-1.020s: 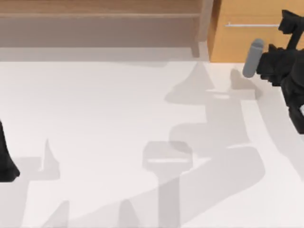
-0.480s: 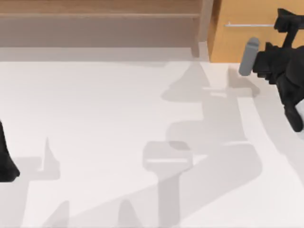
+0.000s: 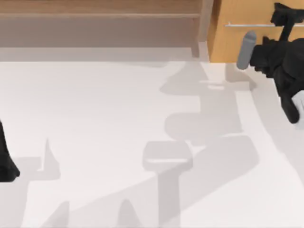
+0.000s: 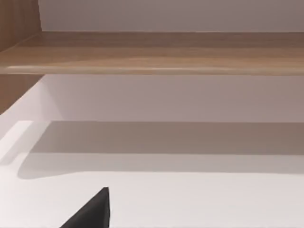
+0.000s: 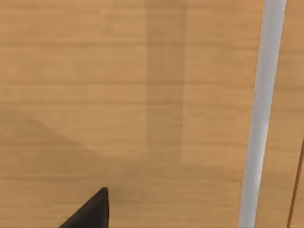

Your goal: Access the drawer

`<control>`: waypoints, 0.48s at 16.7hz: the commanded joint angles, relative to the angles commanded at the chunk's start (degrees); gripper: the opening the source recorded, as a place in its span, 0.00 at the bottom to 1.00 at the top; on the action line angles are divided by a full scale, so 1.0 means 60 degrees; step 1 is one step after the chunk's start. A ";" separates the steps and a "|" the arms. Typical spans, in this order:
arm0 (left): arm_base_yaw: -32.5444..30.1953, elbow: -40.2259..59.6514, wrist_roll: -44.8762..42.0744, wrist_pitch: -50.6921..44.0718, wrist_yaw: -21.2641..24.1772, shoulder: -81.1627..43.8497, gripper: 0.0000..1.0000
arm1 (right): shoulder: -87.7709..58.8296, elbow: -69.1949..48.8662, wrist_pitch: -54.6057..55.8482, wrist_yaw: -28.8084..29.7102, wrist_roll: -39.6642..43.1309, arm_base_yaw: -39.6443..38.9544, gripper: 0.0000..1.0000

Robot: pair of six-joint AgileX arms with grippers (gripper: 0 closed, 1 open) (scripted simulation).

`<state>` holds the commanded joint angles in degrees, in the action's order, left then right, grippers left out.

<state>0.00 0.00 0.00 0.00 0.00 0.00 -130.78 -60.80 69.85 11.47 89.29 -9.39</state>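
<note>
The drawer (image 3: 242,31) sits at the far right of the worktop, its light orange-tan wooden front facing out and flush, so it looks closed. A thin silver bar handle (image 3: 247,24) runs horizontally across the front. Up close, the front (image 5: 118,95) shows wood grain, the handle (image 5: 261,114) pale and straight.
</note>
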 joint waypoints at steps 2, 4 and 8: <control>0.0000 0.0000 0.0000 0.0000 0.0000 0.0000 1.00 | 0.0000 0.0000 0.0000 0.0000 0.0000 0.0000 0.85; 0.0000 0.0000 0.0000 0.0000 0.0000 0.0000 1.00 | 0.0000 0.0000 0.0000 0.0000 0.0000 0.0000 0.70; 0.0000 0.0000 0.0000 0.0000 0.0000 0.0000 1.00 | 0.0000 0.0000 0.0000 0.0000 0.0000 0.0000 0.40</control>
<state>0.00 0.00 0.00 0.00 0.00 0.00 -130.78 -60.80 69.85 11.47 89.29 -9.39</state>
